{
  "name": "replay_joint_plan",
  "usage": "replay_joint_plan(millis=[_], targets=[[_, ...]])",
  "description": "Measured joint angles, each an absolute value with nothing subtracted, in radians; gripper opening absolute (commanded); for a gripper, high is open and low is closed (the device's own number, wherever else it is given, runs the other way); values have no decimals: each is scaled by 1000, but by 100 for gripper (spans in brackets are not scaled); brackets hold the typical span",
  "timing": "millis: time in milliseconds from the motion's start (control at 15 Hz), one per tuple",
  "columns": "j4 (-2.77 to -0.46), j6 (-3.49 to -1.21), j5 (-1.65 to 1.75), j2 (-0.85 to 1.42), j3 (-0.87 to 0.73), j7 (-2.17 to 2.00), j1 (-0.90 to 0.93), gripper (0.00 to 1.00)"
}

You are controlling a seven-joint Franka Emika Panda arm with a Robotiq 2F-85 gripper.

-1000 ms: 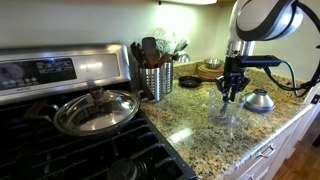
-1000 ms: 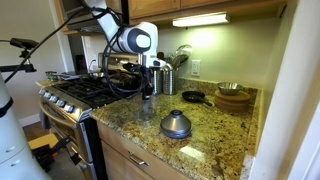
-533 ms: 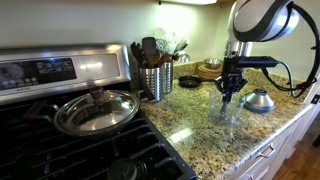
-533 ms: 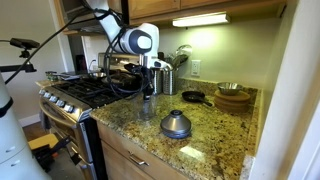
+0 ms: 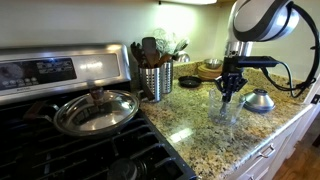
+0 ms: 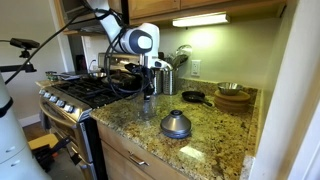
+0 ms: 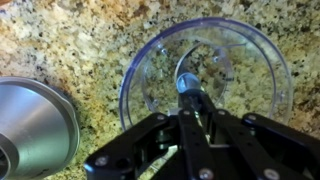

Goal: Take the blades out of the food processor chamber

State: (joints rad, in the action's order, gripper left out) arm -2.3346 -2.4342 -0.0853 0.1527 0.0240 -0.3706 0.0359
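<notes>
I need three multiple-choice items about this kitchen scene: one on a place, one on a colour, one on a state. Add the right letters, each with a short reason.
1. Where is the silver dome?
A. on the counter, beside the chamber
B. inside the chamber
C. held in the hand

2. What colour is the chamber?
A. red
B. black
C. clear, colourless

3. Where are the blades?
A. upright inside the chamber
B. flat on the counter
C. under the silver dome

Key: 1 A, the wrist view shows it next to the chamber; 2 C, the counter shows through its wall; 3 A, the spindle stands at the chamber's centre.
</notes>
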Motion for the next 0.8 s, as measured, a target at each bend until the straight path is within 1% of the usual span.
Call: replay_joint_plan(millis=[467, 800], targets=[[-2344, -2424, -81, 98, 24, -371, 36, 8], [-2346, -2350, -72, 27, 24, -371, 37, 8]])
